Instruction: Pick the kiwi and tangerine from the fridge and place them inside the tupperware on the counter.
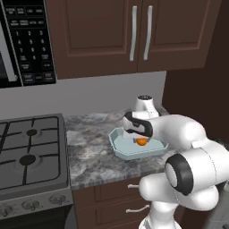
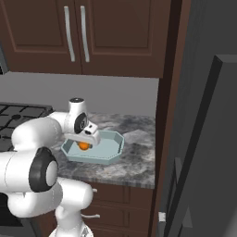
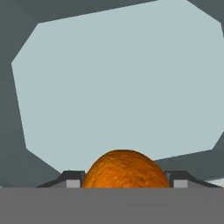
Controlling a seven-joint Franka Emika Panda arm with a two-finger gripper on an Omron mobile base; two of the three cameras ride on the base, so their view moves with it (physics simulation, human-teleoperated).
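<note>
The tangerine (image 3: 124, 169) sits between the two dark fingertips (image 3: 72, 179) in the hand view, its rough orange skin filling the gap from one tip to the other, so the pincer is closed narrowly on the fruit and holds it. That close look at the grip comes from the hand view alone; from the base cameras the tangerine (image 1: 141, 141) is just a small orange spot under the gripper (image 1: 140, 139), and the fingers are too small to make out. The hand view also shows the pale floor of the tupperware (image 3: 118, 78) spread beyond the fruit, with its cut corners and raised wall. I cannot tell whether the fruit touches that floor.

The base views give the setting. In the left one the tupperware (image 1: 120, 147) lies on the counter (image 1: 89, 152), toward its right end, and the gripper hangs over the tray's middle with the fruit inside the rim. The right base view shows the same tray (image 2: 111, 150), and to the far right the tall grey fridge (image 2: 203, 139) with its door edge near the camera.

The counter is grey-and-white marble over dark brown drawers (image 1: 112, 201) with silver handles. A gas stove (image 1: 31, 152) stands to its left, a microwave keypad (image 1: 31, 40) above that, and dark cabinets (image 1: 134, 31) hang over the counter.
</note>
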